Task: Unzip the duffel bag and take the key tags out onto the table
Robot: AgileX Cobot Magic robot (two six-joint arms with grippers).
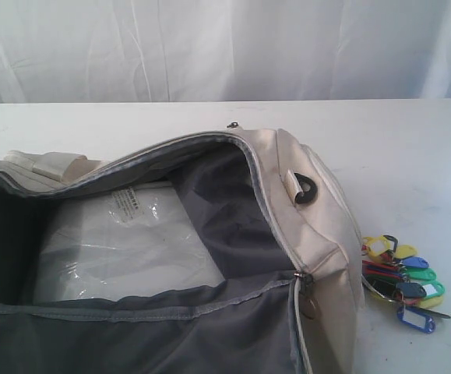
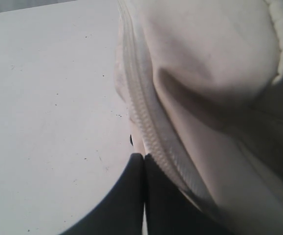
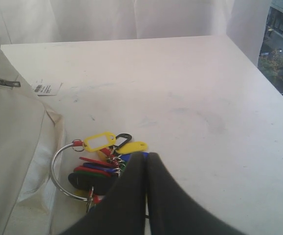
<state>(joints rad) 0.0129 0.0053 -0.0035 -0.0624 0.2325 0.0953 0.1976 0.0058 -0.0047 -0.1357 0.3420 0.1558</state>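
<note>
Now the tags (image 3: 97, 166) lie on the table (image 3: 190, 98) beside the bag (image 3: 9, 137), just by the closed right gripper (image 3: 147, 156); left gripper (image 2: 144, 157) closed too.

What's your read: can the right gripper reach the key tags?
Probably yes: key tags lie uncovered on the table beside the duffel bag; right gripper is close, but shut.

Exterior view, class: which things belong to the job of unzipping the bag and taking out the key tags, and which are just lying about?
Job in hand: duffel bag, key tags, table.
Lying about: clear-wrapped white packet inside the bag, white curtain behind.
</note>
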